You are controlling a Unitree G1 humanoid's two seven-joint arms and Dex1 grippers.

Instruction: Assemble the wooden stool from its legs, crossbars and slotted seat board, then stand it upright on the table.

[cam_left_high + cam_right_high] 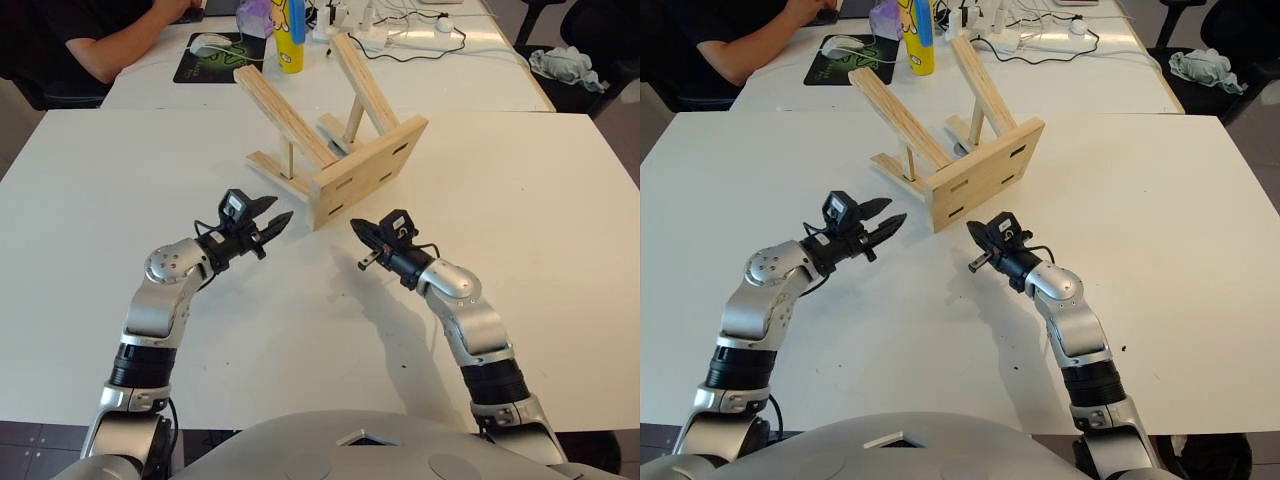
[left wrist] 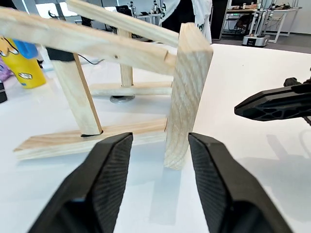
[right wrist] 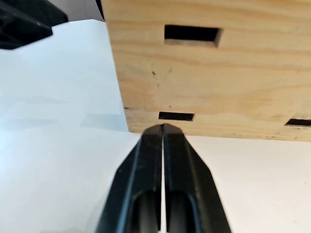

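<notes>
Pale pine boards make up the assembled wooden stool [image 1: 340, 140], which in the head view lies tipped on its side around the middle of the flat white table [image 1: 520, 260]. Its rectangular slotted seat board [image 1: 365, 170] stands on one long edge, and its long flat legs [image 1: 285, 105] stretch away to the far left. The black two-fingered left gripper [image 1: 279, 211] hovers just left of the board's near corner with its fingers spread apart. The black right gripper [image 1: 357, 226] sits just near the board's slotted face, fingers pressed together and holding nothing. A tall yellow bottle [image 1: 290, 45] stands on the farther table beyond the stool. In the left wrist view, the left gripper's ribbed fingers [image 2: 107, 170] gape wide on either side of the seat board's edge without touching it, and a short round crossbar [image 2: 75, 92] joins the legs behind. In the right wrist view, the right gripper's closed fingers [image 3: 146, 160] point at a narrow slot low on the board, their tips apparently just short of the wood.
</notes>
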